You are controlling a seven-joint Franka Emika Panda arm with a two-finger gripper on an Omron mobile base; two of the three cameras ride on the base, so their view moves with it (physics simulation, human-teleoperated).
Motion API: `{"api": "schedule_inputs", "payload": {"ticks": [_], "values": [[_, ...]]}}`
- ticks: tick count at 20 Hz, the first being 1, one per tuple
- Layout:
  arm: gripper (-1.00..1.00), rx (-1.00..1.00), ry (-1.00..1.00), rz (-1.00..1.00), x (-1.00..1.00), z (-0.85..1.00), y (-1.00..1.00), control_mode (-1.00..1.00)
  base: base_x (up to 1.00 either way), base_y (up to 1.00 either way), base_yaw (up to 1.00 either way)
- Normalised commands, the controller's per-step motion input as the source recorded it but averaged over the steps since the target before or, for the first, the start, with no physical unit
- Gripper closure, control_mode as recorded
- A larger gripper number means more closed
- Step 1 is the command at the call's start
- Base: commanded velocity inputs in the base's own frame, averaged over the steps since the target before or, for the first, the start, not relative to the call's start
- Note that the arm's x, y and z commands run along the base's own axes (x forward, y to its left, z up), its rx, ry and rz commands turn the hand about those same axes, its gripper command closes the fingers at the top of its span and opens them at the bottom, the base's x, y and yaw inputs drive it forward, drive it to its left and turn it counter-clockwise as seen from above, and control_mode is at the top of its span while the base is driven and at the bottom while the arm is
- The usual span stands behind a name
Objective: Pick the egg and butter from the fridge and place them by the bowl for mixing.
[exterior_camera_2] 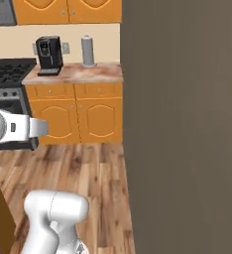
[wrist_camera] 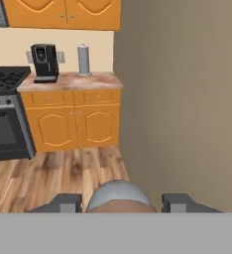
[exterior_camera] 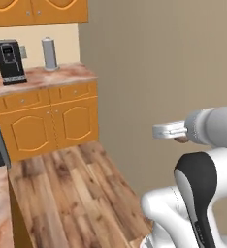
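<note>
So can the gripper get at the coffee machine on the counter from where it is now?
Probably not. Nothing blocks the way, but the coffee machine sits on the counter far across the wood floor, and the gripper is closed on what looks like an egg.

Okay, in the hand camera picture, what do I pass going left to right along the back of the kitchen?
Stove → coffee machine → grey cylinder standing on the counter → plain grey-brown wall.
</note>
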Motion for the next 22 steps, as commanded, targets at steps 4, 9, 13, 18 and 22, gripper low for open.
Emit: {"api": "schedule_inputs", "payload": {"ticks": [4, 9, 13, 18, 22], "values": [[1.00, 0.00, 0.00, 0.00, 0.00, 0.00, 0.00, 1.00, 1.00, 0.00, 0.43], [1.00, 0.00, 0.00, 0.00, 0.00, 0.00, 0.00, 1.00, 1.00, 0.00, 0.50], [1.00, 0.00, 0.00, 0.00, 0.00, 0.00, 0.00, 1.00, 1.00, 0.00, 0.56], [1.00, 0.00, 0.00, 0.00, 0.00, 0.00, 0.00, 1.00, 1.00, 0.00, 0.60], [1.00, 0.00, 0.00, 0.00, 0.00, 0.00, 0.00, 1.00, 1.00, 0.00, 0.64]]}}
